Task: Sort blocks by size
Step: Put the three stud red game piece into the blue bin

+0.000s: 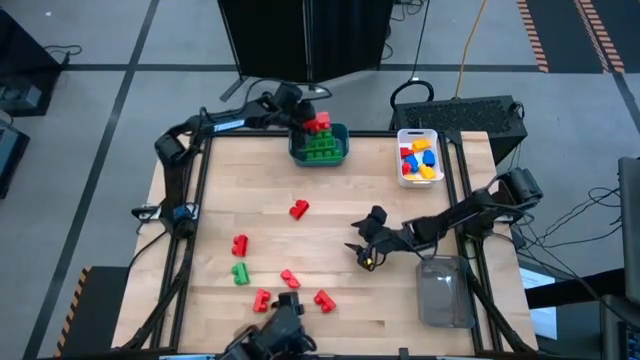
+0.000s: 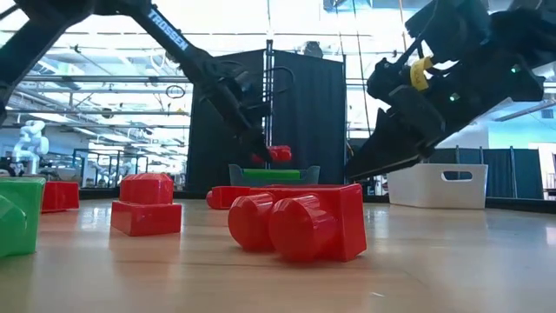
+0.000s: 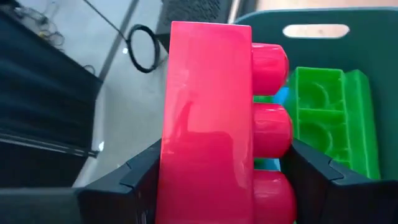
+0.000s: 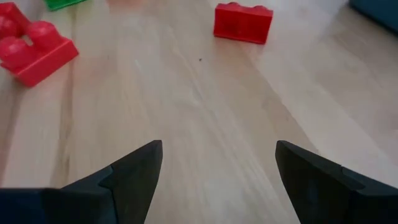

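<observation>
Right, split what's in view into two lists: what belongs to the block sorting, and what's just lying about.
Part of the job:
- red block held in the left claw over the teal bin
- green blocks in that bin
- loose red blocks and one green block on the table
- white bin of mixed blocks
- clear bin
- open right claw

Lying about:
- yellow cable on the floor

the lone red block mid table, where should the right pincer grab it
Take the lone red block across its two flat long sides, coming straight down from above. It lies alone on bare table, so nothing crowds those faces. The right pincer is open and nearby; the left pincer is busy holding a red block at the teal bin.
</observation>
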